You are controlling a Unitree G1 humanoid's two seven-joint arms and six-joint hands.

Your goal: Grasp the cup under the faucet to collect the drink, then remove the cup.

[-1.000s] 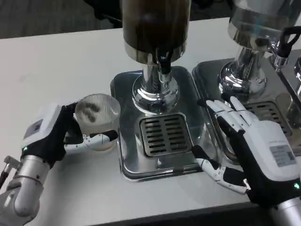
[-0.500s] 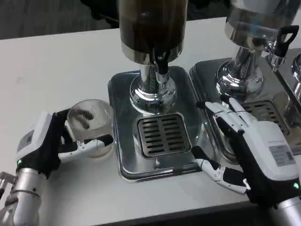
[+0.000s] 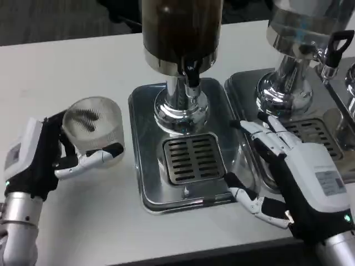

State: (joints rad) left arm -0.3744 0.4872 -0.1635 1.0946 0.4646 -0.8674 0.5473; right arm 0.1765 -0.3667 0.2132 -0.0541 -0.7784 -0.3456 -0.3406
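Cup point(image 3: 92, 128): clear ribbed glass, looks tilted, well left of the steel drip tray point(image 3: 145, 188) and away from the faucet point(image 3: 192, 76). Contents hard to judge; possibly a little liquid at the base.

Labels: small printed stickers on the white backs of both hands, too blurred to read.

Left hand point(image 3: 41, 160): wrapped around the cup, thumb across its near side, other fingers behind it.

Right hand point(image 3: 294, 180): holds nothing, fingers spread and extended, hovering above the seam between the two trays, thumb in the air above the front tray's right edge.
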